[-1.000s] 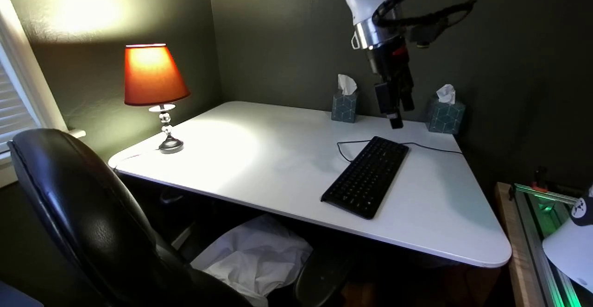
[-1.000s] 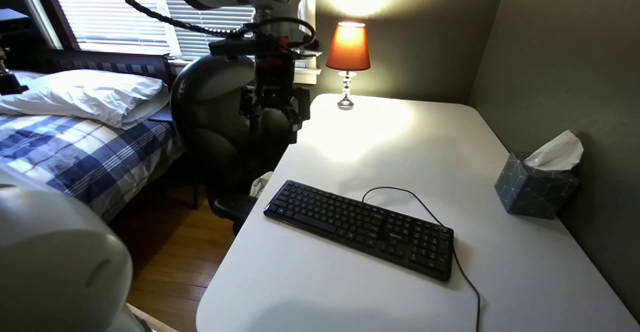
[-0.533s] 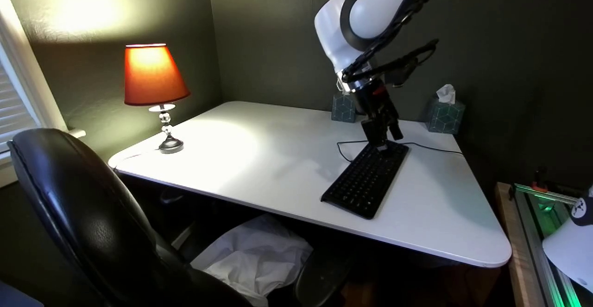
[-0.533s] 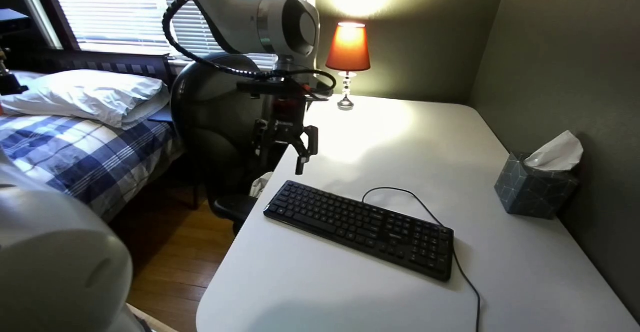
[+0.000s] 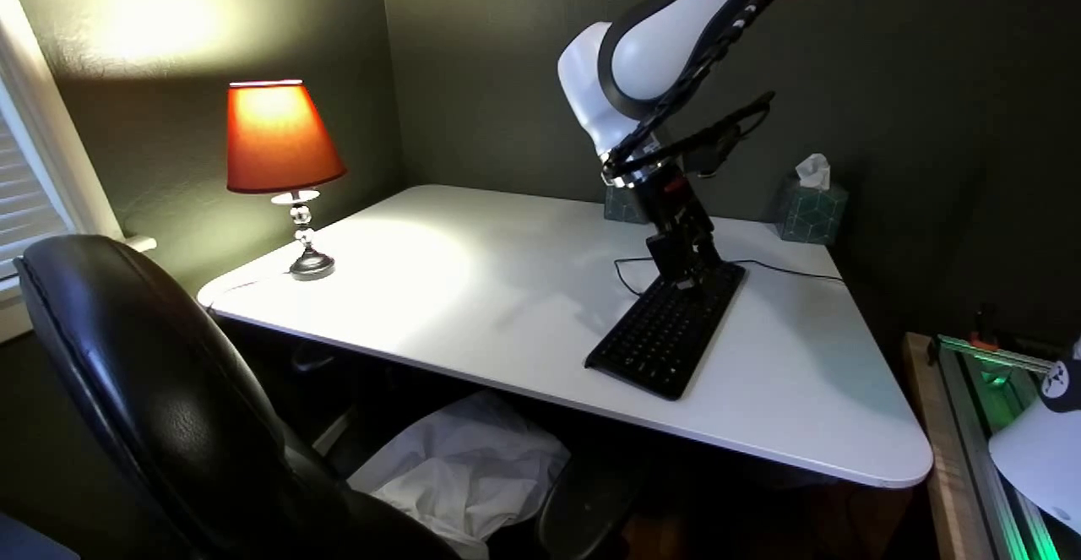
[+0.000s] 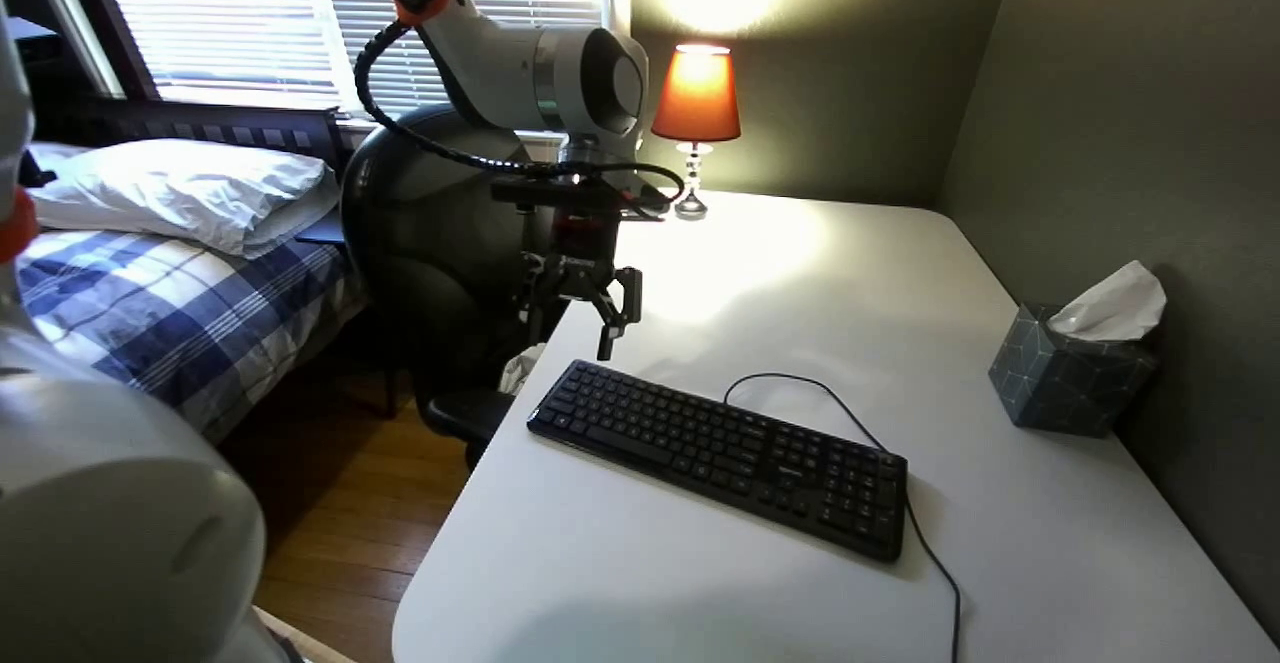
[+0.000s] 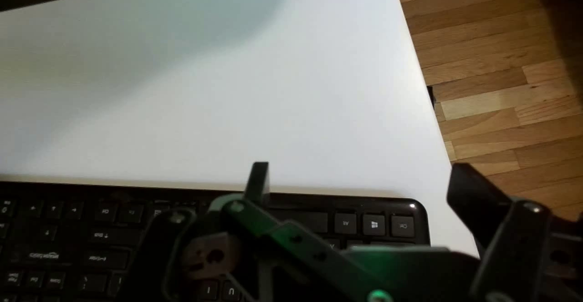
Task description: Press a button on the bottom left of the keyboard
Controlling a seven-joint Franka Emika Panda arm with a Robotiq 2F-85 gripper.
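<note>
The black keyboard (image 5: 659,340) lies flat on the white table and shows whole in an exterior view (image 6: 715,458). In the wrist view its corner (image 7: 416,217) appears upside down, with the Ctrl key (image 7: 402,226), Windows key (image 7: 374,224) and Alt key (image 7: 345,223) in a row. My gripper (image 7: 362,176) is open and empty, one finger over the space-bar side and one beyond the keyboard's end. In both exterior views the gripper (image 5: 699,277) points down; it hangs above the keyboard's left end (image 6: 568,341), apparently not touching. Gripper parts hide keys in the wrist view.
The white table (image 5: 524,256) bears a lit red lamp (image 5: 283,142) and two tissue boxes, one (image 5: 625,208) partly behind the arm and one at the wall (image 5: 812,214). The keyboard cable (image 6: 935,555) curves behind it. A black chair (image 6: 420,233) stands at the table edge.
The arm has come down a good way toward the keyboard, fast at first and then slower, shifting slightly sideways. The gripper stays open. The keyboard has not moved.
</note>
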